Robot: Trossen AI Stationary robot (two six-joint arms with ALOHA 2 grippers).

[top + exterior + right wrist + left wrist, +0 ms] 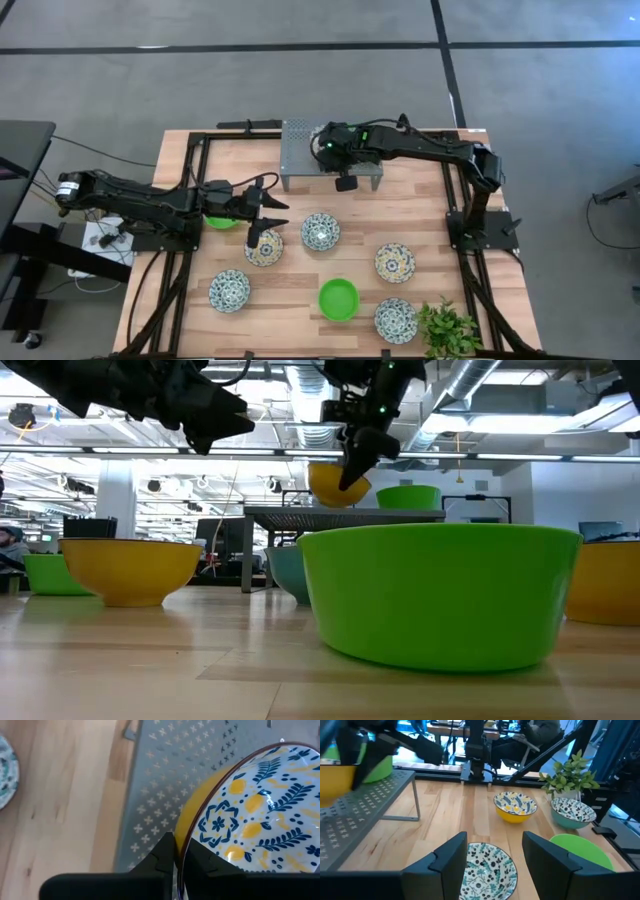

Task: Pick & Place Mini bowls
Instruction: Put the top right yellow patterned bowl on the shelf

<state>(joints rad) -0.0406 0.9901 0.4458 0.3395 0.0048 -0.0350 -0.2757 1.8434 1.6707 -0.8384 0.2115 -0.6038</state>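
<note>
The high view looks straight down from far above, taking in the whole worktop (300, 215) and both arms. The low view sits at worktop height, close behind a green bowl (440, 595), facing level toward the rack (345, 515). The left wrist view looks along the worktop past its own fingers (447, 860) to the plant (570, 775). The right wrist view looks down, very near, onto a yellow bowl (260, 815) over the rack, which all views share.

Two matte black jointed arms trail black cables; green lights glow on the right arm (420, 148).
</note>
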